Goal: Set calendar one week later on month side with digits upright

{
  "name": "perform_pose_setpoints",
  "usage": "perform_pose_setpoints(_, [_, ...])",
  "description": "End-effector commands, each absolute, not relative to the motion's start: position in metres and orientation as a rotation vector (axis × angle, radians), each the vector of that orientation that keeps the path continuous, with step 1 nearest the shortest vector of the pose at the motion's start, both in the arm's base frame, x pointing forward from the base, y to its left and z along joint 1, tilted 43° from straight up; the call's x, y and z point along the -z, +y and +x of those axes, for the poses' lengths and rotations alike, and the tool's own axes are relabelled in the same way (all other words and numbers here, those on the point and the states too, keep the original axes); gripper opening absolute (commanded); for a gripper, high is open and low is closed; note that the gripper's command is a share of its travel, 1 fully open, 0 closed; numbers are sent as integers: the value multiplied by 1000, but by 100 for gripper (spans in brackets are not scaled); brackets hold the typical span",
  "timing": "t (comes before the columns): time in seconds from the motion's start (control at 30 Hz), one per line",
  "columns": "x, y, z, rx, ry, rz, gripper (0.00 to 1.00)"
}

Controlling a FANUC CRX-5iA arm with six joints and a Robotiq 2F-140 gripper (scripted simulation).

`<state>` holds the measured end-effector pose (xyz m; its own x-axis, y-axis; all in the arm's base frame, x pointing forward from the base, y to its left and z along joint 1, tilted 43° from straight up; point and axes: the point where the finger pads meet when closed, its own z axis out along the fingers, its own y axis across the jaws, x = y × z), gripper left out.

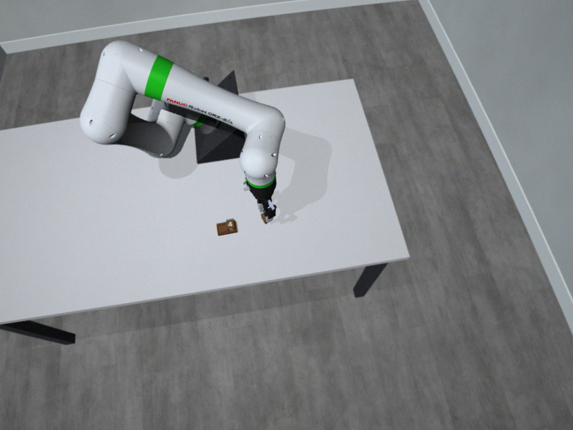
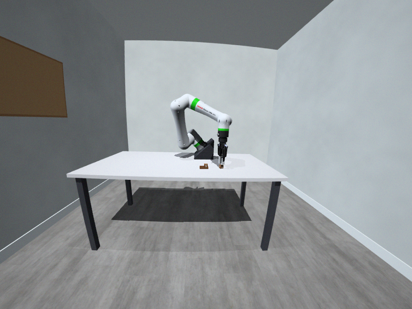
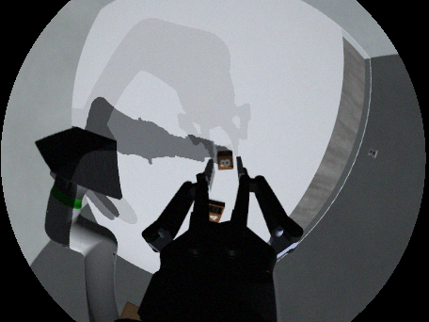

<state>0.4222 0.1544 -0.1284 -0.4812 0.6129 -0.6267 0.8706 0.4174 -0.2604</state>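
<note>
Centrally in the wrist frame, the loose cube (image 1: pixel 263 218) (image 2: pixel 220 166) (image 3: pixel 225 160) lay between the gripper's (image 1: pixel 267 219) (image 2: pixel 222 162) (image 3: pixel 225 165) part-open fingertips, gaps showing, nothing gripped.

White table (image 1: pixel 139 240) (image 2: pixel 159 169) (image 3: pixel 282 71) on dark legs, grey plank floor (image 1: pixel 296 370) (image 2: pixel 186 272) (image 3: pixel 350 89), pale back wall (image 2: pixel 199 72), brown board (image 2: pixel 31 79) on dark wall (image 2: pixel 96 86)

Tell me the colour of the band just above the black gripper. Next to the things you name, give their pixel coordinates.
Bright green (image 1: pixel 261 185) (image 2: pixel 223 129); shows best in the top view.
</note>
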Motion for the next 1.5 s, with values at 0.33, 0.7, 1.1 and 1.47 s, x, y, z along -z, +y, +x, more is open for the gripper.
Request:
perform_pose_setpoints(0.33, [128, 155, 422, 791, 2239, 1261, 28])
perform_pose_setpoints(0.7, [131, 152, 423, 791, 2239, 1261, 28])
perform_pose_setpoints(1.1, [143, 142, 424, 791, 2239, 1261, 28])
perform_pose_setpoints(1.47, [149, 136, 425, 791, 2239, 1261, 28])
